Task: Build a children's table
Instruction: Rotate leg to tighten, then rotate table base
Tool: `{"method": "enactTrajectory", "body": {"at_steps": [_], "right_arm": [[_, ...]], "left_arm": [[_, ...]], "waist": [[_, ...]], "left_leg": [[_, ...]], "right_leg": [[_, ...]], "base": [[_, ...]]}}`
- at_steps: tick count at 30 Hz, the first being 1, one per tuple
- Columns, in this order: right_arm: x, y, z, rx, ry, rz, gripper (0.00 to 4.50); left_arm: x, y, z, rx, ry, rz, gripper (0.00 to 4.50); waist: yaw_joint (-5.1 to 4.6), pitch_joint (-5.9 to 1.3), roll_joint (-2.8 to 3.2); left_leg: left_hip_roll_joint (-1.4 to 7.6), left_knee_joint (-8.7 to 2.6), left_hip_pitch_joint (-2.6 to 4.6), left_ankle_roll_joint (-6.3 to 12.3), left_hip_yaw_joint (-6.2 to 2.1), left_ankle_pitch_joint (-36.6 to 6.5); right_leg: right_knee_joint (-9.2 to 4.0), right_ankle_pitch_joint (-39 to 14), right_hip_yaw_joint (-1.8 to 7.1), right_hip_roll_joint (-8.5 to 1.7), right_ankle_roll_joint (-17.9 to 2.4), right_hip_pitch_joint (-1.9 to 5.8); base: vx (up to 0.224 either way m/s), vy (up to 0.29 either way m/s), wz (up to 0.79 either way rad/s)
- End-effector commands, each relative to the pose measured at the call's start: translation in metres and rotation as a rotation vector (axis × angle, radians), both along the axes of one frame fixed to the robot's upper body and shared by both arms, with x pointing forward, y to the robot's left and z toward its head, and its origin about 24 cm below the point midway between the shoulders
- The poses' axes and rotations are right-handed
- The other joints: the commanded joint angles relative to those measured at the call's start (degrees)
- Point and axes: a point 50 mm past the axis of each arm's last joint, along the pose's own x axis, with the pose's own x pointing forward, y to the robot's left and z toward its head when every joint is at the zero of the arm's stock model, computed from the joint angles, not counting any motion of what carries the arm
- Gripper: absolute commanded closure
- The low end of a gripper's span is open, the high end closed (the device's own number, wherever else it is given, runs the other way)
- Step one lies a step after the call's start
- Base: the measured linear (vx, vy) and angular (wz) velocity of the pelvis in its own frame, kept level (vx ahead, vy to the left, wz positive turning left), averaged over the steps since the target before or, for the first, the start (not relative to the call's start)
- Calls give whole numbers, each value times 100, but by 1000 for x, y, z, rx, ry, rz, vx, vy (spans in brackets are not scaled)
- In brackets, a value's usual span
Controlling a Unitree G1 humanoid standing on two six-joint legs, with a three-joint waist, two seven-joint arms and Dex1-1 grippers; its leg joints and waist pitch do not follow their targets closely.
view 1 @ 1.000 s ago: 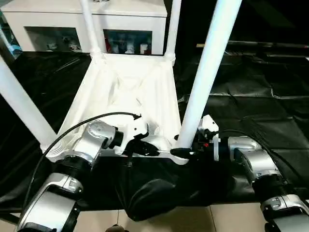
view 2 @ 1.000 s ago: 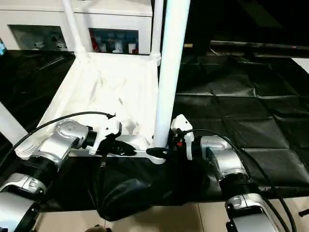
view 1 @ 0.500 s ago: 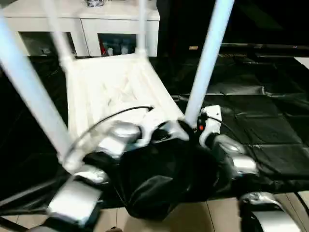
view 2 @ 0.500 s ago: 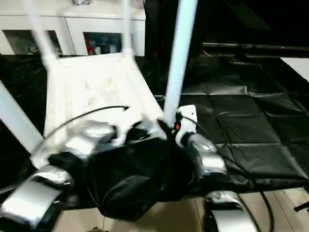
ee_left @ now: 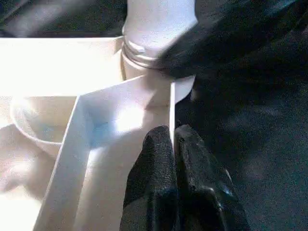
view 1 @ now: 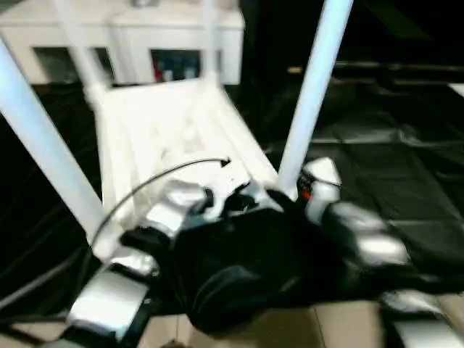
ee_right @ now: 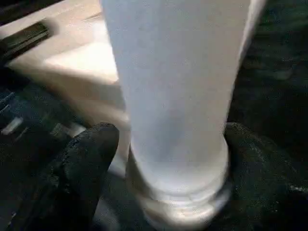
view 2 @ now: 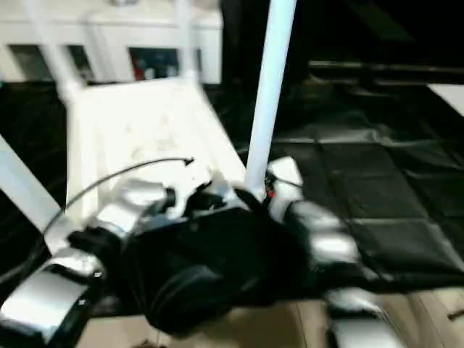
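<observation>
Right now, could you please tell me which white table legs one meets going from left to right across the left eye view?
Near-left white tapered tube leg → far-left leg → far-right leg → near-right leg.

A white plastic rectangular children's table (view 1: 167,130) lies upside down, ribbed underside up, tilted askew. Four long white tapered tube legs stand in its rounded corner sockets; the near-right leg (view 1: 313,87) rises tallest.

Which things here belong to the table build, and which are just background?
Job: tabletop, upside down; four legs, near right leg between the right pincer's fingers; left pincer pinching a tabletop rib.
Background: cabinet; black sheet.
</observation>
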Motion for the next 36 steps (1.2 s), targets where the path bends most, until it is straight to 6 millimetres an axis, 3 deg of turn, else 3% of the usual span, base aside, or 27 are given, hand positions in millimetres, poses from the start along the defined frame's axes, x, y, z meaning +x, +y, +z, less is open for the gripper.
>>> {"method": "enactTrajectory", "body": {"at_steps": [1, 2, 4, 6, 9, 10, 16, 17, 18, 21, 22, 23, 24, 28, 29, 32, 36], "right_arm": [[-5, 10, 6, 28, -6, 131, 73], [-11, -4, 9, -3, -4, 166, 73], [-13, -11, 11, -20, -5, 181, 73], [-19, -33, 18, -57, -5, 192, 73], [-21, -42, 21, -68, -5, 193, 73], [-25, -53, 27, -75, 0, 195, 73], [-32, -61, 35, -68, 9, 217, 73], [-33, -60, 36, -62, 12, 225, 73], [-35, -60, 37, -56, 16, 235, 69], [-43, -44, 37, -8, 49, 320, 69], [-46, -38, 35, 3, 61, 348, 68], [-48, -32, 33, 10, 68, 368, 68], [-48, -27, 31, 15, 70, 379, 68], [-44, -7, 23, 33, 56, 377, 68], [-40, -1, 23, 41, 47, 359, 68], [-27, 12, 22, 50, 19, 295, 68], [-13, 22, 21, 35, -18, 217, 68]], "left_arm": [[-1, -6, 3, -60, -16, -7, 450], [-2, -3, 3, -55, -12, -26, 450], [-3, -1, 3, -52, -10, -38, 450], [-4, 3, 3, -43, -9, -53, 450], [-4, 5, 3, -38, -9, -58, 450], [-3, 7, 4, -38, -8, -60, 450], [-5, 6, 5, -54, -9, -79, 450], [-5, 5, 5, -60, -12, -79, 450], [-6, 5, 6, -67, -16, -79, 422], [-6, 7, 16, -151, -13, -52, 422], [-7, 9, 21, -178, -7, -41, 406], [-9, 12, 24, -194, -3, -32, 388], [-11, 15, 26, -203, -5, -26, 388], [-26, 30, 33, -222, 20, -1, 351], [-31, 34, 34, -217, 28, 0, 340], [-47, 46, 33, -206, 52, 22, 334], [-64, 57, 30, -192, 88, 59, 296]], "waist": [[16, -301, -107], [26, -300, -111], [44, -297, -115], [57, -295, -107], [53, -286, -123], [45, -284, -131], [50, -287, -127], [51, -297, -136], [58, -303, -140], [77, -324, -109], [92, -349, -97], [83, -362, -71], [70, -347, -71], [24, -302, -67], [8, -296, -55], [-14, -278, -52], [-66, -285, -36]], "left_leg": [[268, -293, 51, 510, -88, -1158], [268, -293, 54, 511, -89, -1139], [264, -281, 41, 538, -83, -1133], [262, -272, 55, 518, -81, -1231], [257, -274, 39, 520, -89, -1223], [252, -277, 34, 514, -90, -1234], [254, -263, 35, 519, -96, -1234], [260, -258, 30, 556, -97, -1149], [254, -253, 27, 577, -95, -1110], [261, -222, -3, 685, -95, -934], [275, -217, 1, 696, -102, -859], [308, -210, 0, 723, -101, -724], [293, -206, -13, 739, -92, -724], [297, -255, 0, 546, -91, -1103], [307, -281, 13, 396, -107, -1219], [294, -305, 46, 238, -102, -1375], [291, -329, 56, 59, -106, -1394]], "right_leg": [[-436, -862, 241, -343, -1178, 223], [-437, -836, 236, -338, -1199, 229], [-429, -830, 232, -346, -1257, 219], [-457, -985, 231, -342, -1212, 224], [-466, -1105, 226, -339, -1157, 223], [-469, -1159, 221, -340, -1160, 225], [-480, -1289, 219, -337, -1123, 221], [-458, -1093, 218, -335, -1157, 217], [-451, -1012, 215, -326, -1167, 233], [-385, -515, 211, -324, -1303, 242], [-357, -364, 207, -340, -1366, 252], [-294, 18, 193, -317, -1564, 222], [-300, 47, 190, -301, -1596, 206], [-362, -560, 194, -318, -1535, 179], [-377, -886, 216, -338, -1434, 177], [-424, -1148, 231, -307, -1294, 146], [-366, -967, 244, -303, -1328, 140]], "base": [[0, 0, 0], [0, 0, 0], [0, 0, 0], [0, 0, 0], [0, 0, 0], [0, 0, 0], [0, 0, 0], [0, 0, 0], [0, 0, 0], [0, 0, 0], [0, 0, 0], [0, 0, 0], [0, 0, 0], [0, 0, 0], [0, 0, 0], [0, 0, 0], [0, 0, 0]]}}
